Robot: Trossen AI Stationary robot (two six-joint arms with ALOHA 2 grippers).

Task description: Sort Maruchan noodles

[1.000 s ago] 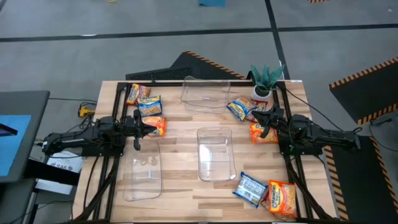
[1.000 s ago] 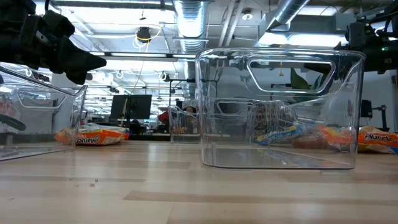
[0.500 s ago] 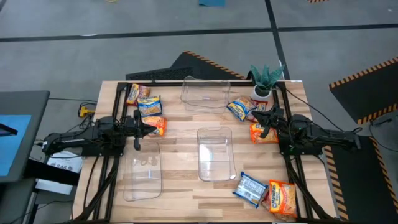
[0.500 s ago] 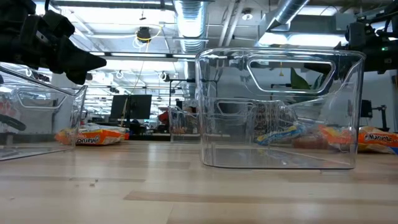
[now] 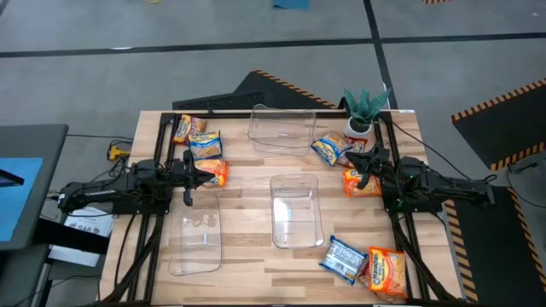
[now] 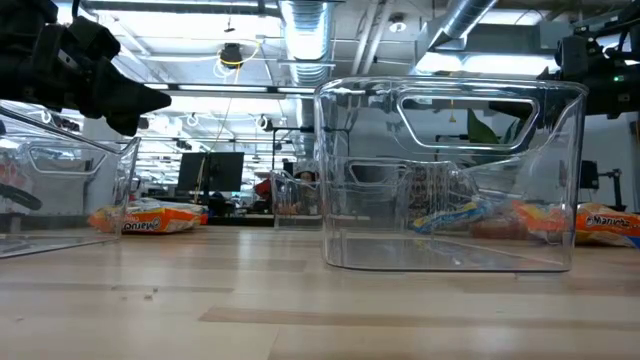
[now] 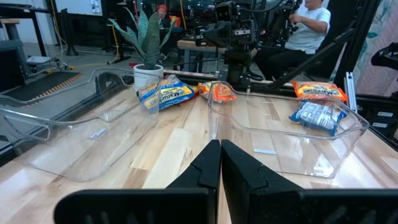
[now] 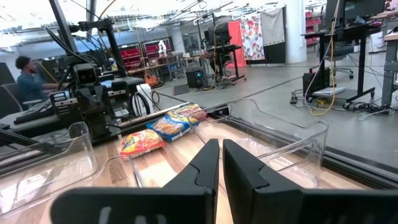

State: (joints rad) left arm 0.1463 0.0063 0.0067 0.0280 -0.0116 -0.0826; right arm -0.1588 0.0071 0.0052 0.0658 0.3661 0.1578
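High view: same packets (image 5: 208,147), same places.

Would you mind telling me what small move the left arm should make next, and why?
Probably open the left hand and lower it onto the orange noodle packet beside it: the fingers are shut and empty, and all three bins look empty.

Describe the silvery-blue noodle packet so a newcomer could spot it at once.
Start at the middle clear bin on the wooden table. Off its near right corner two packets lie side by side. The blue packet is the inner one; its neighbour is orange.
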